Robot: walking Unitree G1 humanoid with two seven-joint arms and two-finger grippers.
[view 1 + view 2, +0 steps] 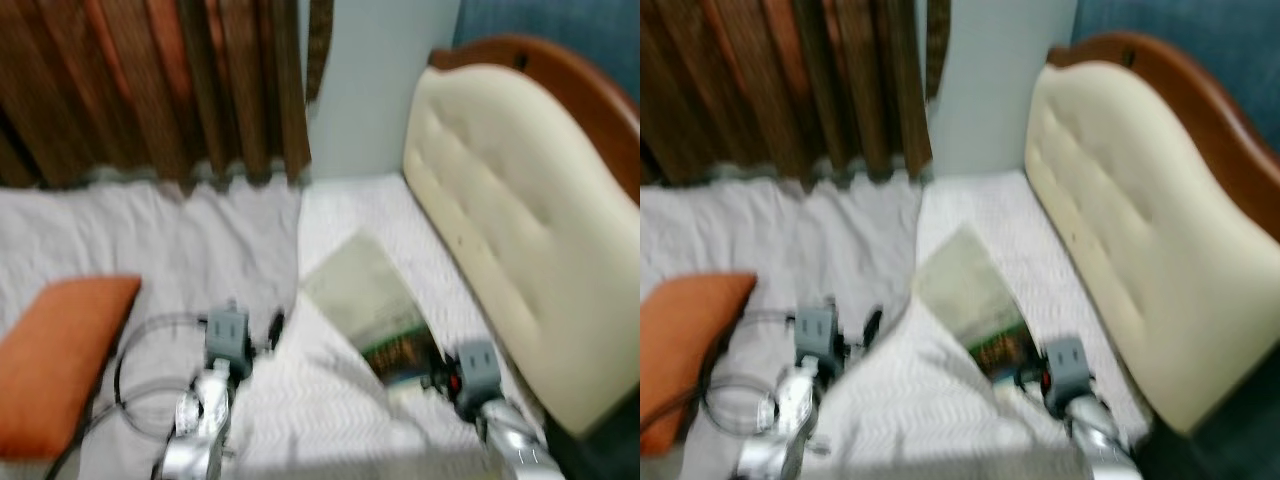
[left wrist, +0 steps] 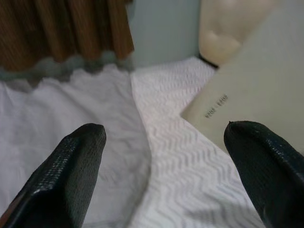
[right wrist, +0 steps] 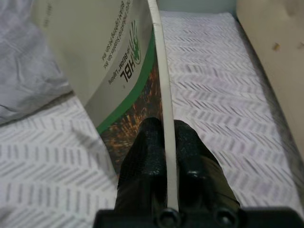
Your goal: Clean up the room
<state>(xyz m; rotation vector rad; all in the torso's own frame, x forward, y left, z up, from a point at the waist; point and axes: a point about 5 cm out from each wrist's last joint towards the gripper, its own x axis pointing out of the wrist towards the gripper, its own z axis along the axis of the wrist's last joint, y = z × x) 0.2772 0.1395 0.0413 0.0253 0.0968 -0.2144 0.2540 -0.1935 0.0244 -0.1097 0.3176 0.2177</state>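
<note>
On the white bed (image 1: 330,420), toward five o'clock from the middle of the head view, the right gripper (image 3: 164,142) has its two black fingers pressed together on the lower edge of a thin booklet (image 1: 375,300), a flat, grey-green printed piece with a dark pictured band near the held end. From the wrist, the sheet stands edge-on between the pads, rising away at twelve o'clock, its far end over the chevron-patterned cover and near the rumpled sheet (image 1: 190,240).

The left gripper (image 2: 161,166) hovers at about seven o'clock, its jaws wide apart with nothing between them, pointing across the bedding toward the curtain (image 1: 150,90). The booklet's free corner lies off toward its two o'clock. An orange cushion (image 1: 60,350) sits at eight o'clock by the bed's edge, with a loop of dark cable (image 1: 135,375) between it and the left arm. The padded cream headboard (image 1: 520,220) runs along the three o'clock side.

The booklet looks light and fairly stiff for its thickness, though it would probably flex or flop if carried flat from one end. Its glossy face may be slippery, so a pinch well in from the edge, near the spine or folded side, should hold better than a corner. The head views are blurred, so finer details cannot be read.
</note>
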